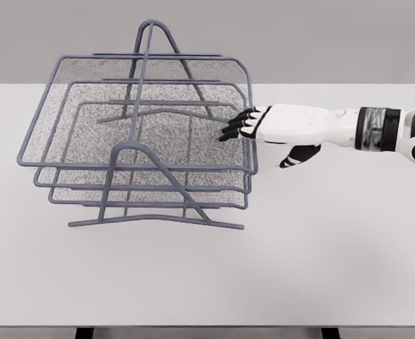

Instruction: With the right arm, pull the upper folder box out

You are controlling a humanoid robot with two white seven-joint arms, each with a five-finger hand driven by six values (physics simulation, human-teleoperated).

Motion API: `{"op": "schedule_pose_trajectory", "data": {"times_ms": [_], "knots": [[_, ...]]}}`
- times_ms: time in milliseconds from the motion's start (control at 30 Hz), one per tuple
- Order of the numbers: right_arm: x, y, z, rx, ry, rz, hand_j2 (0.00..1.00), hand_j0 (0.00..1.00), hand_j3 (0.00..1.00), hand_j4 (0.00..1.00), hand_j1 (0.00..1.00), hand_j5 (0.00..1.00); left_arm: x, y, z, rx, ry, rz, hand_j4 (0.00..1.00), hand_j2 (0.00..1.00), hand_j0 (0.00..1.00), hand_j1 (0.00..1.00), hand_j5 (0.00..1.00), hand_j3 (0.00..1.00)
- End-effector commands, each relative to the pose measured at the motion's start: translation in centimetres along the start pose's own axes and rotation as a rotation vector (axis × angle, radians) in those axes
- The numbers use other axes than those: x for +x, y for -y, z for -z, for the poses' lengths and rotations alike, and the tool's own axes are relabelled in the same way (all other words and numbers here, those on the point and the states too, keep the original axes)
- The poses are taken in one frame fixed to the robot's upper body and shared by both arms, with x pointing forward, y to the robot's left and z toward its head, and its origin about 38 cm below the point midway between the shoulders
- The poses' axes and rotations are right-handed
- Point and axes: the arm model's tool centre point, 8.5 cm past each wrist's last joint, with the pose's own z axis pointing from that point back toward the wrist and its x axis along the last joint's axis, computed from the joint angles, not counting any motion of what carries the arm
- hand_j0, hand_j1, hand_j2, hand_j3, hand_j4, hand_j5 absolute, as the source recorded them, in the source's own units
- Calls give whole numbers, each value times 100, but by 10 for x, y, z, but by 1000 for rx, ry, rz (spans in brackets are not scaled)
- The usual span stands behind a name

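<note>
A plain white desk fills most of the frame — a flat grey wall behind it, two dark legs below its front edge.

The top grey-blue wire mesh tray sits flat in its three-level metal rack, lined up with the trays below it.

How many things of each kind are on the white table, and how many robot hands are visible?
Mesh trays in the rack: 3
Rack frame: 1
Right hand, fingers at the top tray's right rim: 1
Table: 1
Total: 6
</note>
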Motion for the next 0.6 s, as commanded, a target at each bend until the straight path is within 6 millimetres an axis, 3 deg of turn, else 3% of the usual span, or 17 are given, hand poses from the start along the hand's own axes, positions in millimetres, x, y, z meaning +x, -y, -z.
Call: {"op": "schedule_pose_trajectory", "data": {"times_ms": [0, 67, 133, 267, 333, 467, 533, 567], "knots": [[-3, -4, -8, 18, -10, -5, 100, 100, 100, 100, 100, 100, 0, 0, 0, 0, 0, 0, 100, 100, 100, 100, 100, 100], [2, -15, 2, 47, 17, 9, 100, 100, 100, 100, 100, 100, 0, 0, 0, 0, 0, -1, 100, 100, 100, 100, 100, 100], [1, -17, -1, 59, 13, 4, 100, 100, 100, 100, 100, 100, 0, 0, 0, 0, 0, 0, 100, 100, 100, 100, 100, 100], [-16, -17, -52, 111, -71, -38, 100, 100, 100, 100, 100, 100, 0, 0, 0, 0, 0, 0, 100, 100, 100, 100, 100, 100], [-16, -23, -58, 128, -64, -41, 100, 100, 100, 100, 100, 100, 0, 0, 0, 0, 0, 0, 100, 100, 100, 100, 100, 100], [-24, -36, -117, 219, -133, -50, 100, 100, 100, 100, 100, 100, 0, 0, 0, 0, 0, -1, 100, 100, 100, 100, 100, 100], [-28, -34, -138, 243, -183, -52, 100, 100, 100, 100, 100, 100, 0, 0, 0, 0, 0, 0, 100, 100, 100, 100, 100, 100], [-28, -28, -160, 225, -215, -15, 100, 100, 100, 100, 100, 100, 0, 0, 0, 0, 0, 0, 100, 100, 100, 100, 100, 100]]}}
